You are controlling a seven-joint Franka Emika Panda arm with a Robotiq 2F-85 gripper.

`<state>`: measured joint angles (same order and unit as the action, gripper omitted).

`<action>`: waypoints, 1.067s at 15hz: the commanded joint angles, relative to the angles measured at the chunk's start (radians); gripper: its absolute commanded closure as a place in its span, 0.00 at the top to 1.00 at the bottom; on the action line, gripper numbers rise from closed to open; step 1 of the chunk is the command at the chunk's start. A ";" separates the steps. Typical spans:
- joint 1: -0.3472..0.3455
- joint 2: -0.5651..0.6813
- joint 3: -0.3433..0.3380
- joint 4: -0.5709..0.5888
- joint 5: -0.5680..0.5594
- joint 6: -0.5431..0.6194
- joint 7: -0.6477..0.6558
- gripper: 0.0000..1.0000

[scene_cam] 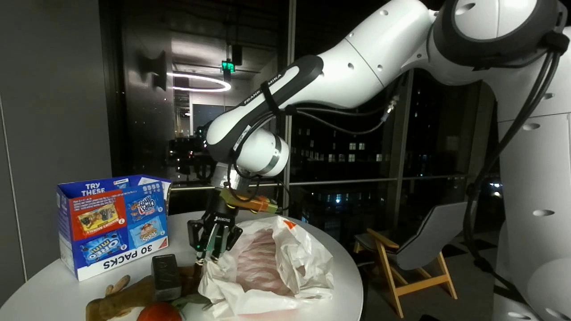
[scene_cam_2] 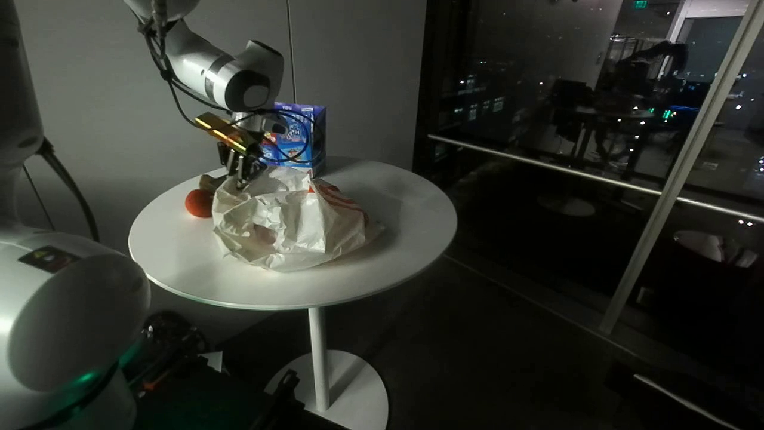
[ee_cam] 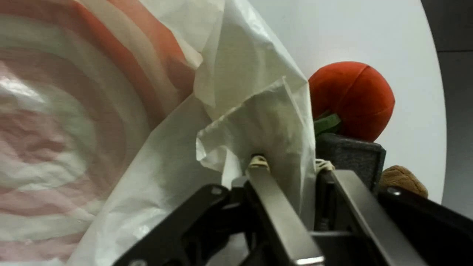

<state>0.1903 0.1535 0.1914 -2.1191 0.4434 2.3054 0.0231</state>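
My gripper (scene_cam: 207, 260) points down at the rim of a crumpled white plastic bag (scene_cam: 308, 267). In the wrist view the gripper (ee_cam: 292, 164) has its fingers apart, with a fold of the bag (ee_cam: 166, 177) between them. One finger is on the bag's inner side, the other outside. The bag has red ring stripes and lies open-mouthed on the table; it also shows in an exterior view (scene_cam_2: 292, 221). Just outside the rim are a dark grey block (ee_cam: 349, 155), a soft red-orange ball-shaped thing with green (ee_cam: 353, 98) and a brown thing (ee_cam: 402, 181), partly hidden.
A blue and red snack box (scene_cam: 118, 227) stands on the round white table (scene_cam_2: 406, 221), behind the bag in an exterior view (scene_cam_2: 298, 134). A brown soft thing (scene_cam: 118, 296) lies beside the block. A chair (scene_cam: 401, 249) stands beyond the table, near windows. A wall (scene_cam_2: 358, 77) is close.
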 commanded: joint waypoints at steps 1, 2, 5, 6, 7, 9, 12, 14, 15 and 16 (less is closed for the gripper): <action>0.020 -0.052 -0.021 -0.021 -0.211 -0.023 0.172 0.68; 0.025 -0.065 -0.024 -0.024 -0.278 -0.044 0.227 0.74; 0.036 -0.109 -0.014 -0.023 -0.439 -0.164 0.365 0.93; 0.039 -0.125 -0.007 -0.025 -0.471 -0.196 0.385 0.98; 0.042 -0.141 0.000 -0.025 -0.488 -0.231 0.397 1.00; 0.048 -0.177 0.014 -0.030 -0.514 -0.286 0.415 1.00; 0.049 -0.222 0.033 -0.040 -0.470 -0.340 0.346 1.00; 0.053 -0.243 0.041 -0.045 -0.379 -0.336 0.199 1.00; 0.054 -0.243 0.043 -0.043 -0.340 -0.336 0.146 1.00; 0.056 -0.236 0.045 -0.035 -0.299 -0.334 0.091 1.00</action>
<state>0.2393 -0.0531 0.2350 -2.1461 0.0458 1.9777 0.2631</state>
